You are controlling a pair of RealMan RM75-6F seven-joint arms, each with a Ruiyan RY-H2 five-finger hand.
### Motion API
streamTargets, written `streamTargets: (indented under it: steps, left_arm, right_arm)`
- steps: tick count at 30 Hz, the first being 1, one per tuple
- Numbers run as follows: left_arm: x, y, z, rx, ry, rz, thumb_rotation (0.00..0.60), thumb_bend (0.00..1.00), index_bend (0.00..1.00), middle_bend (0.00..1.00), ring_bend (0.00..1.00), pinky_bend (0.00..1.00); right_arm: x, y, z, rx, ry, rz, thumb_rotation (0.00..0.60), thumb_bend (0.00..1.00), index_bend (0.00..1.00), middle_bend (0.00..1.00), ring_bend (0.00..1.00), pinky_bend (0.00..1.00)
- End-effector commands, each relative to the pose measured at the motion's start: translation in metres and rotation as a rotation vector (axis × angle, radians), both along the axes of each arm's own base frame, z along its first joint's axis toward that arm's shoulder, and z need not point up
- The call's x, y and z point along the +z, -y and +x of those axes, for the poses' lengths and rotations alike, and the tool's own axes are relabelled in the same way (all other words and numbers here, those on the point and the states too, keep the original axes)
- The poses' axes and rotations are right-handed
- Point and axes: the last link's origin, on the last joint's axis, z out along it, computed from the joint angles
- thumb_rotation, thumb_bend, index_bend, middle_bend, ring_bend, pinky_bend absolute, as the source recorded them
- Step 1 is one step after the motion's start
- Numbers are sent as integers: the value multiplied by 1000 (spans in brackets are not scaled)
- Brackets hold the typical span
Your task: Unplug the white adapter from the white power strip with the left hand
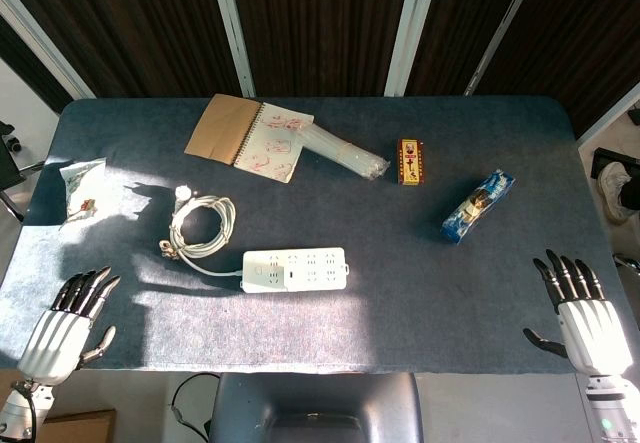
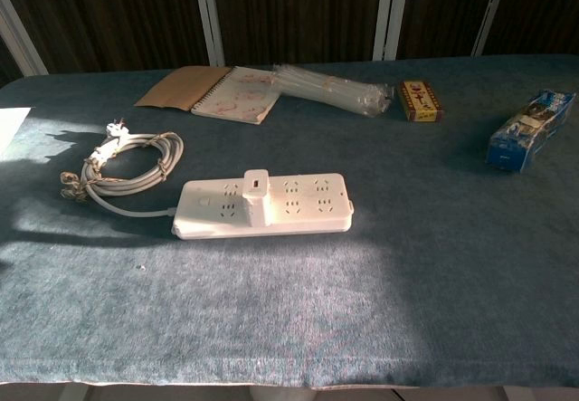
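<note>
Both hands are showing in the head view only. Left hand [image 1: 62,335] is hovering at the lower left of the frame, over the near left corner of the counter [image 1: 400,293], fingers spread apart and holding nothing. Right hand [image 1: 583,315] is sitting at the lower right, fingers likewise spread and empty. Between them, left of centre, the white power strip [image 1: 295,269] is lying flat, with the adapter [image 1: 291,276] plugged into it, showing as a small white block. Its coiled cord [image 1: 200,226] is lying just above and to the left. Toward the top, a spiral notebook [image 1: 250,138] is lying open, with a clear plastic packet [image 1: 345,153] just to its right, then a small yellow-and-red box [image 1: 411,161], then a blue package [image 1: 478,206] further right. A white wrapper [image 1: 80,188] is resting at the left edge.

In the chest view, neither hand is appearing. The power strip [image 2: 262,206] is sitting at the centre of the frame, and the adapter [image 2: 256,186] is standing upright in a socket left of its middle. The cord [image 2: 127,170] is coiling to the left, well apart from the notebook [image 2: 213,93] behind it.
</note>
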Motion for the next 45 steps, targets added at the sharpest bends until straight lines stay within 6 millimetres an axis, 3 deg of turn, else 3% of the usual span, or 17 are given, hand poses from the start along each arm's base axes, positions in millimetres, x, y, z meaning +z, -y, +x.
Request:
streamTargets:
  steps: [1,10,12,15,25,30,39,45]
  left_arm:
    - [-4,-1,4,-32,25,18,600,392,0,0,0,103]
    - [-41,-7,24,-167,153,-46,600,368,0,0,0,104]
    - [-79,-14,57,-259,234,-137,600,364,0,0,0,105]
    - [-105,-23,77,-273,217,-180,600,365,0,0,0,105]
    - [-163,-55,139,-308,153,-244,600,367,0,0,0,103]
    - [-184,-71,165,-323,86,-190,600,366,0,0,0,101]
    - [-224,-89,184,-293,51,-184,600,363,0,0,0,101]
    - [-240,-95,187,-246,15,-158,600,363,0,0,0,101]
  right_arm:
    - [-1,0,0,-7,3,3,600,204,0,0,0,0]
    - [-1,-2,4,8,30,-7,600,204,0,0,0,0]
    - [-5,2,7,15,30,21,600,204,0,0,0,0]
    - [-6,7,10,16,34,25,600,204,0,0,0,0]
    - [-7,11,5,2,37,22,600,203,0,0,0,0]
    - [-10,11,3,-13,43,36,600,199,0,0,0,0]
    - [-6,11,1,-17,28,-4,600,189,0,0,0,0]
    - [-5,12,0,-22,30,-6,600,189,0,0,0,0]
